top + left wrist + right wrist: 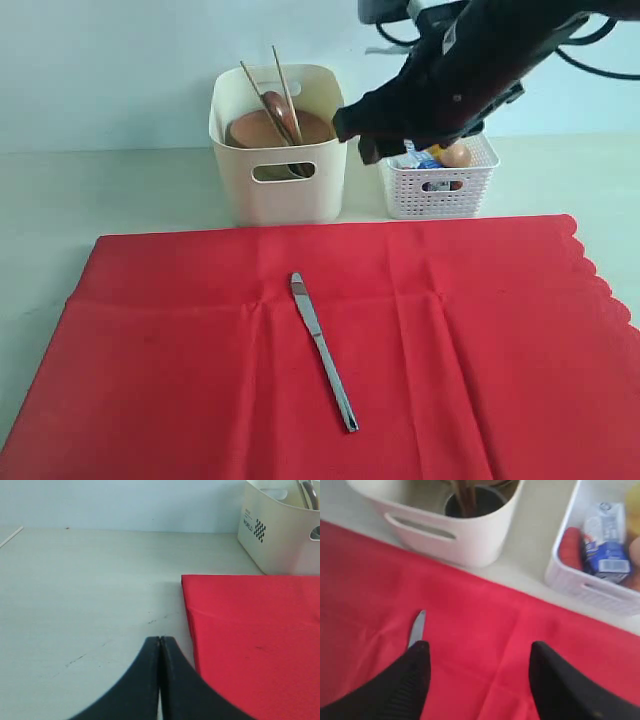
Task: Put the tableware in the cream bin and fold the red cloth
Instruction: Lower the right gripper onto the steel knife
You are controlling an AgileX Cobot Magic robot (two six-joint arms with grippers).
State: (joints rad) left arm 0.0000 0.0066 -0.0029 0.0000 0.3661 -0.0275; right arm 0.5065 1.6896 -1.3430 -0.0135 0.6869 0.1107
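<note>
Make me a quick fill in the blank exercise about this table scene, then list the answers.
The only tableware outside the cream bin is the silver table ____, lying on the red cloth.
The jaws of the right gripper are ____.
The jaws of the left gripper are ____.
The milk carton sits in the white lattice ____.
Missing words: knife; open; shut; basket.

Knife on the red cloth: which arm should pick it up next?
Right, probably. The right claw is open above the red cloth with the knife in its view; the left claw is shut over bare table beside the cloth's edge.
</note>
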